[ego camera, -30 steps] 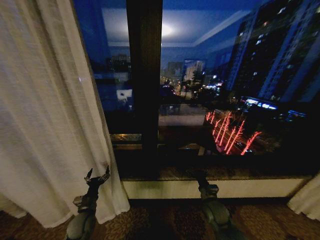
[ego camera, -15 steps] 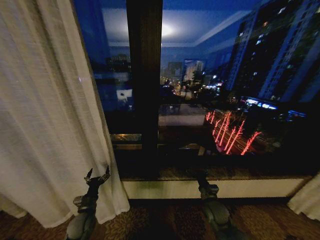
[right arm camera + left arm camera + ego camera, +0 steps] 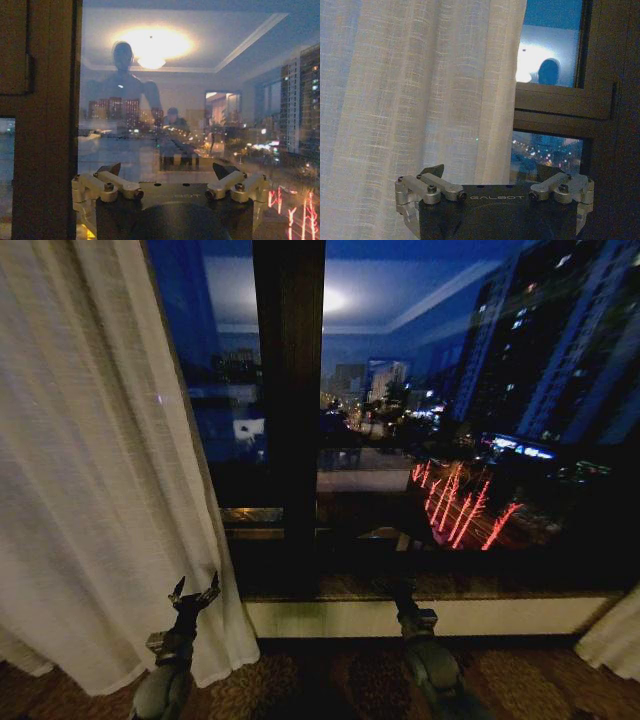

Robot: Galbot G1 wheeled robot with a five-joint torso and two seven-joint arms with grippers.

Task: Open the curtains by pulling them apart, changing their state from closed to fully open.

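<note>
Here, view by view, is what you have in front of you.

Head view, curtains: the sheer cream panel [image 3: 95,460] hangs gathered at the left, its pleats falling to the floor; a small corner of a second panel [image 3: 612,635] shows at the far right, low down.
Head view, window: between the two panels you see bare glass [image 3: 470,410] with night city lights, split by a dark vertical frame post [image 3: 288,410]; a pale sill [image 3: 440,616] runs along the bottom.
Head view, floor: patterned carpet [image 3: 330,680] lies near the robot.
Head view, left claw: your left claw [image 3: 195,593] points up, low in the scene, just in front of the left panel's right edge, its two fingers spread apart and holding nothing.
Head view, right claw: your right claw [image 3: 400,592] sits low before the sill, right of the post; it is too dark here to read its fingers.

Left wrist view, left claw: the left claw [image 3: 492,175] is parted, both finger bases wide on the housing, nothing between them.
Left wrist view, curtains: the woven panel [image 3: 420,90] is just beyond the claw; its edge hangs beside the window frame [image 3: 560,107].

Right wrist view, right claw: the right claw [image 3: 167,172] stands spread and empty, facing the glass [image 3: 190,100].
Right wrist view, frame: the dark post [image 3: 45,120] rises beside it.
</note>
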